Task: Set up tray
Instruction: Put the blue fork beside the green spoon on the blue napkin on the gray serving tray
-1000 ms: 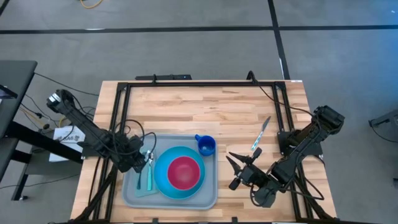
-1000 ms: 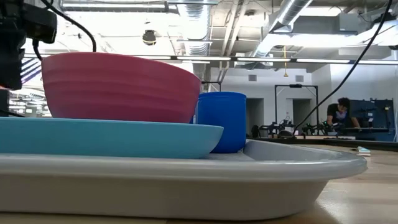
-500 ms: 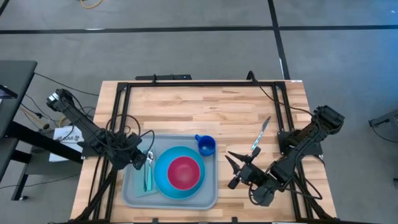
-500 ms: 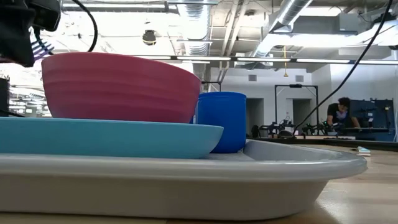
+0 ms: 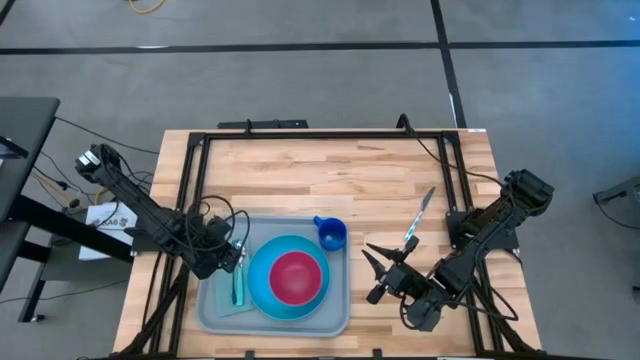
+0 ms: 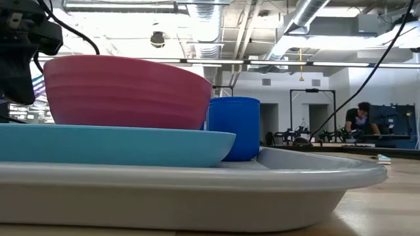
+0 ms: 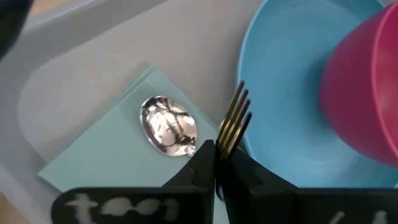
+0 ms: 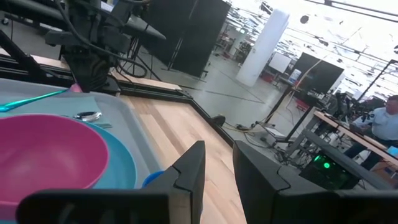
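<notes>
The left hand (image 7: 217, 163), pinching a fork (image 7: 232, 123) whose tines point along the napkin (image 7: 118, 155) beside the spoon (image 7: 168, 124), hovers over the tray (image 5: 215, 310) at the surface's near-left, while the half-spread right hand (image 5: 378, 268) waits well apart beside the knife (image 5: 419, 216).

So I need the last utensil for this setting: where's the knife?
In the high view the knife lies on the bare wooden table right of the tray, just beyond the right gripper.

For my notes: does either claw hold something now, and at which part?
The left claw grips a fork low on its neck, just below the tines. The right claw holds nothing.
</notes>
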Robot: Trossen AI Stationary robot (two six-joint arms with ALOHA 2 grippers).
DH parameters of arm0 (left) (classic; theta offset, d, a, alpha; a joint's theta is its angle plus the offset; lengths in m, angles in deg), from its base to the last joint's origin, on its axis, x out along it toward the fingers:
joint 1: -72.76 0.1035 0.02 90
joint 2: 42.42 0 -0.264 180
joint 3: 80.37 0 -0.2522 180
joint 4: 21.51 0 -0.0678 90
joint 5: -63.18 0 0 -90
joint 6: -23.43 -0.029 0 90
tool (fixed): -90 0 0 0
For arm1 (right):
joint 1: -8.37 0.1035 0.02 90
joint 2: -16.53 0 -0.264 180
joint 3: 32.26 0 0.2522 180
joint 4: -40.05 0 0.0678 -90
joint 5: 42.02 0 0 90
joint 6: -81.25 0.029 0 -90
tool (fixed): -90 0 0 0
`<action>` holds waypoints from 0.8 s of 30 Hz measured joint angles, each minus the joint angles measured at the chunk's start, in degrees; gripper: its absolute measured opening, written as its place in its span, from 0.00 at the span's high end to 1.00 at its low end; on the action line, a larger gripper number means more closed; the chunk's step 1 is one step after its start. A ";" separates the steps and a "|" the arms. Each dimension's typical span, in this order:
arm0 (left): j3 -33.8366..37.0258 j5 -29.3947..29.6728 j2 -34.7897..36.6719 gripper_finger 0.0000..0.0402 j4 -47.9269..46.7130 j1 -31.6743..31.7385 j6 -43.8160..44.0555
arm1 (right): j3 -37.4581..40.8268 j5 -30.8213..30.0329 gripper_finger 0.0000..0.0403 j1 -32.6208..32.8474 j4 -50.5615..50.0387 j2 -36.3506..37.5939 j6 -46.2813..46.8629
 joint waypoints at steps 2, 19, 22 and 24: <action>0.00 0.13 0.00 1.00 0.18 0.00 0.05 | 0.00 0.12 0.81 0.00 0.01 0.00 0.00; 0.04 2.96 -2.02 0.98 -6.42 -0.04 0.97 | 0.00 1.27 0.81 0.00 0.09 0.00 0.02; 0.04 1.42 -5.12 0.98 -6.30 -0.04 1.18 | 0.00 1.27 0.81 0.00 0.09 0.00 0.02; 0.04 -0.22 -7.36 0.98 -6.17 -0.04 1.55 | 0.00 1.27 0.81 0.00 0.09 0.00 0.02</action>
